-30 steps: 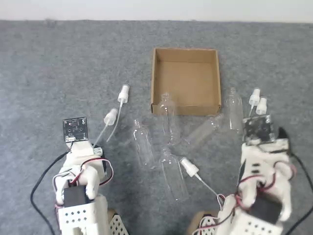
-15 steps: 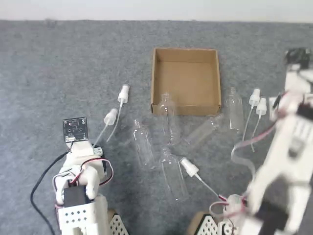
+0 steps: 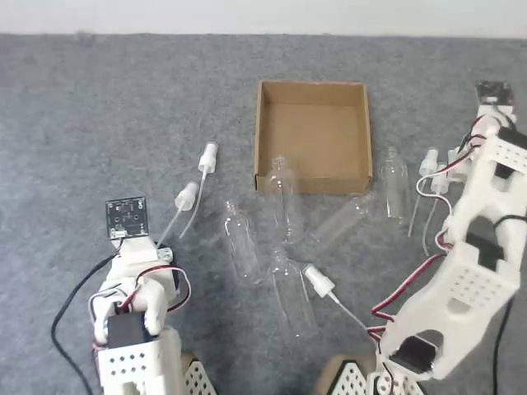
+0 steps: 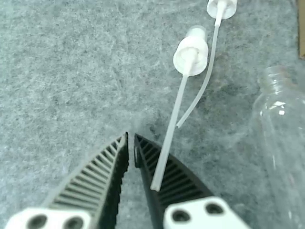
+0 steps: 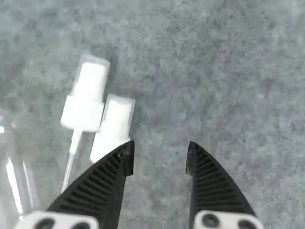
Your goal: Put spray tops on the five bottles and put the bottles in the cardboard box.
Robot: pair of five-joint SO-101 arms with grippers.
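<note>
While both claws hang over the grey carpet (image 3: 123, 99), stock reads thus.

Left claw (image 4: 131, 137): jaws together, a sliver between the tips, nothing held.

Nearer spray top (image 4: 190, 49): just ahead of this claw, its dip tube running back to lie across one finger.

Farther spray top (image 4: 221, 5): beyond the first, its tube bending alongside.

Clear bottle (image 4: 281, 124): on its side, ahead and to one side of the left claw, uncapped.

Right claw (image 5: 159, 148): jaws apart, only carpet between them.

Outer spray top (image 5: 86, 102): ahead of one fingertip of the right claw.

Inner spray top (image 5: 112, 126): beside the outer one, partly behind that fingertip; contact cannot be told.

End bottle (image 3: 395, 183): just past that pair from the right claw.

Middle bottles (image 3: 282, 197): three, between the two claws, uncapped, with a fifth spray top (image 3: 317, 280) just beside one.

Cardboard box (image 3: 313, 183): farther ahead than either claw, all bottles outside it.
</note>
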